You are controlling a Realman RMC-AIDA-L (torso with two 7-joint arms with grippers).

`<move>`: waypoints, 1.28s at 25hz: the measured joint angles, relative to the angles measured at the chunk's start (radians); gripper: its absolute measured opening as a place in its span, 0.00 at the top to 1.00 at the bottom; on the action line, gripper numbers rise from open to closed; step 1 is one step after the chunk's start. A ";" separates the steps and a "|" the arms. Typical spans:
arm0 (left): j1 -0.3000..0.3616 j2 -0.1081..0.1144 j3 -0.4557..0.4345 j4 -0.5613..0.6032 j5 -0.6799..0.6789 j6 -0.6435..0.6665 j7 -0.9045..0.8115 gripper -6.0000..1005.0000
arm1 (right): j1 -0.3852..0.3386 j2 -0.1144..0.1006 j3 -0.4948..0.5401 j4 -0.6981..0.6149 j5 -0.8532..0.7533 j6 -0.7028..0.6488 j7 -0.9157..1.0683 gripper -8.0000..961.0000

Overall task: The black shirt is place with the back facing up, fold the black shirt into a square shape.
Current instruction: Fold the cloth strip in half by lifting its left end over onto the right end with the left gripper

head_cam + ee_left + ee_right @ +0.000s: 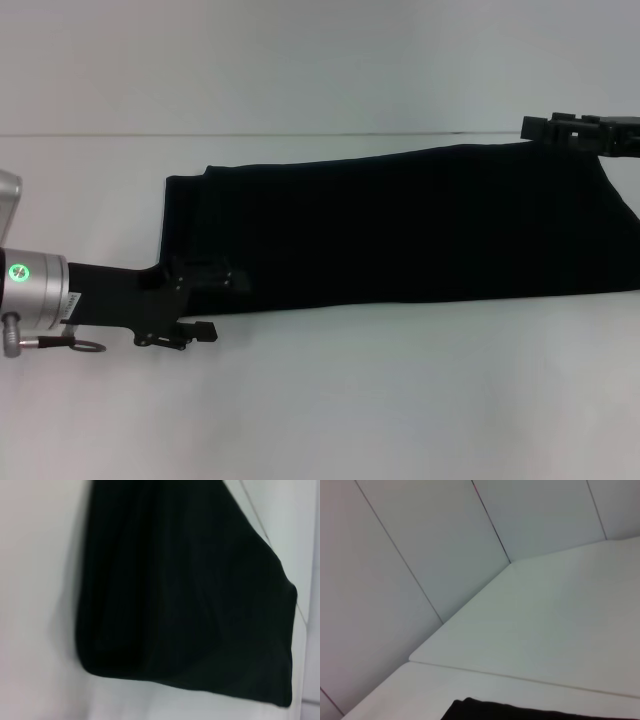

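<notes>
Both tools at black shirt (400,225) ends: left tool (200,300), right tool (580,133).

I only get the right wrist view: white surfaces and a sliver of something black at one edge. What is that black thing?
Observer: It is the black shirt, laid out as a long band across the white table.
Operator: So where is this arm sitting?
Observer: The right tool is at the shirt's far right corner.
Operator: And the other arm?
Observer: The left tool is at the shirt's near left corner. It is open, with one finger over the cloth and the other just off its edge.
</notes>
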 joint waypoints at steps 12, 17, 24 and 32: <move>0.000 -0.001 -0.025 -0.047 -0.008 -0.096 -0.162 0.11 | 0.001 -0.003 0.003 0.000 0.047 0.012 0.005 0.16; 0.003 0.001 -0.047 -0.050 -0.005 -0.117 -0.187 0.11 | 0.002 -0.002 0.005 0.000 0.048 0.019 0.005 0.16; 0.005 0.000 -0.042 -0.065 0.001 -0.141 -0.190 0.11 | 0.003 0.000 0.005 0.000 0.048 0.026 0.005 0.16; 0.005 0.001 -0.039 -0.076 0.004 -0.181 -0.176 0.11 | 0.003 0.001 0.006 0.002 0.048 0.026 0.005 0.16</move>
